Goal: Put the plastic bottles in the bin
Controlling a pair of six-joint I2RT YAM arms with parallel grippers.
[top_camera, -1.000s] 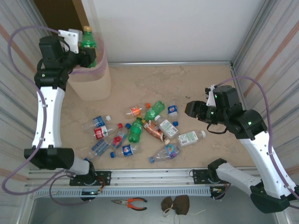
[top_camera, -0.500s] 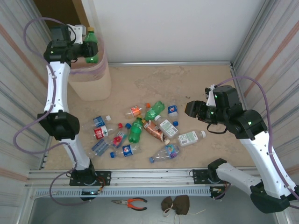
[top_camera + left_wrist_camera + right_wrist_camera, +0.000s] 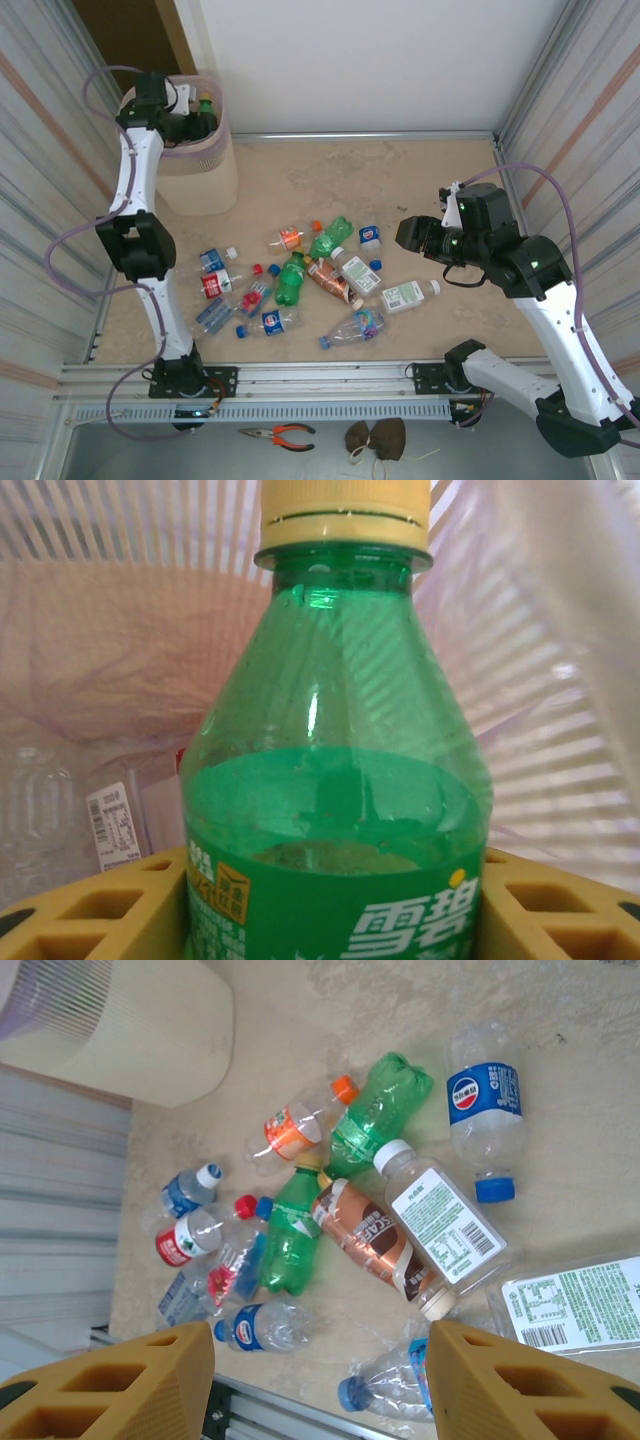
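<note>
**Plastic bottles: one green one gripped at the bin, rest on floor**

Left gripper is closed on green bottle. The yellow fingers press both sides of its label at the bottom of the wrist frame. The bottle is upright with a pale yellow cap and looks empty. In the top view it sits inside the rim outline of the bin, upper left of frame. The perforated bin wall and thin clear bag surround the bottle in the wrist view. A clear bottle with barcode label lies down inside the bin, lower left of that frame.

Right gripper has its jaws wide apart and holds nothing. It hangs above the floor at centre right of the top view, just right of the pile.

The pile lies at the centre of the floor, well apart from the bin, all bottles on their sides. In the right wrist view:
- two green bottles near the middle
- brown-label bottle touching white-cap bottle
- blue-label clear bottle at upper right
- orange-cap bottle
- red-label bottle at left

Red-handled pliers lie on the bottom ledge.
</note>
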